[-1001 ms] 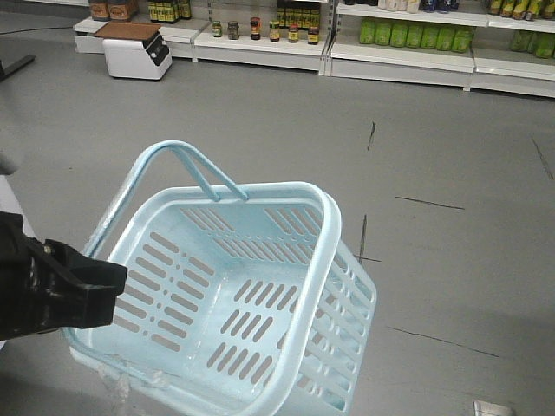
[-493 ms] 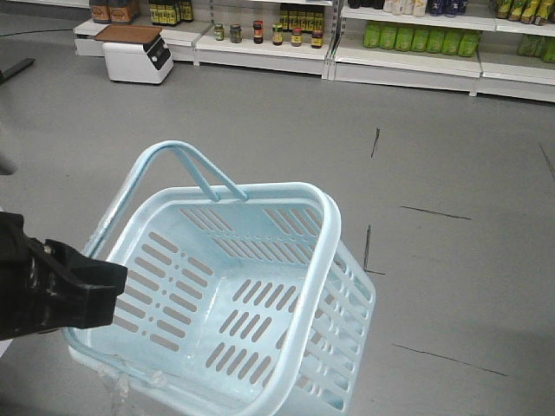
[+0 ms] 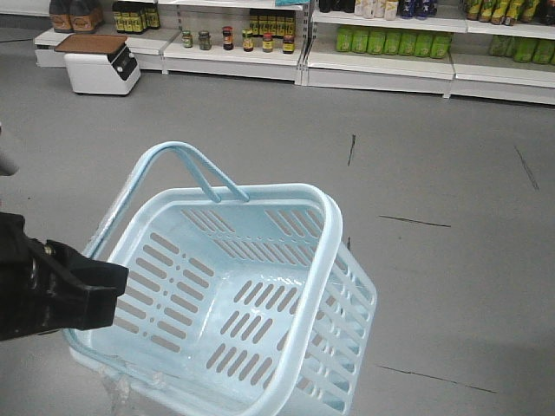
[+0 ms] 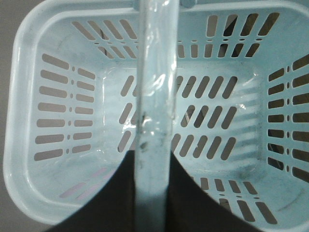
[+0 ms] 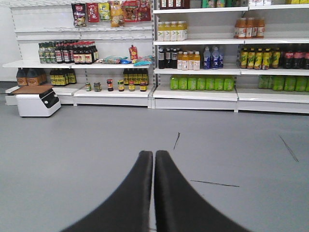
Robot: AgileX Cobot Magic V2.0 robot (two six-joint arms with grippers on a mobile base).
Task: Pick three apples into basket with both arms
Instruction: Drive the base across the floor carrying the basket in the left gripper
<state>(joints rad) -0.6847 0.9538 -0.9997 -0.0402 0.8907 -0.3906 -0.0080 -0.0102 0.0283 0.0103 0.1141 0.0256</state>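
The step in hand is judged to be the carrying stage, ahead of any picking: the basket [image 3: 319, 260] is seen to be empty, and none of the 3 apples is shown in any view, so their whereabouts cannot be told. The basket is held clear of the grey floor [image 3: 451, 165], tilted, with both loop handles [image 4: 155, 72] raised and brought together. The left gripper [image 4: 152, 155] is clamped on the raised handles, which are seen in the wrist view passing straight between the 2 dark fingers [image 4: 113, 193], above the slotted bottom. The left arm is kept low at the left edge of the front view, with the basket hung out ahead of it. The right gripper [image 5: 154, 162] is closed on nothing, its 2 fingers pressed together, and is pointed level across the floor toward the stocked shelves [image 5: 193, 92], with a white box-shaped appliance [image 5: 35, 101] standing at their left end. Before the next move, the apples would have to be brought into view; the right gripper would then need to be opened and lowered over 1 apple while the basket is kept steady and within reach of the drop.
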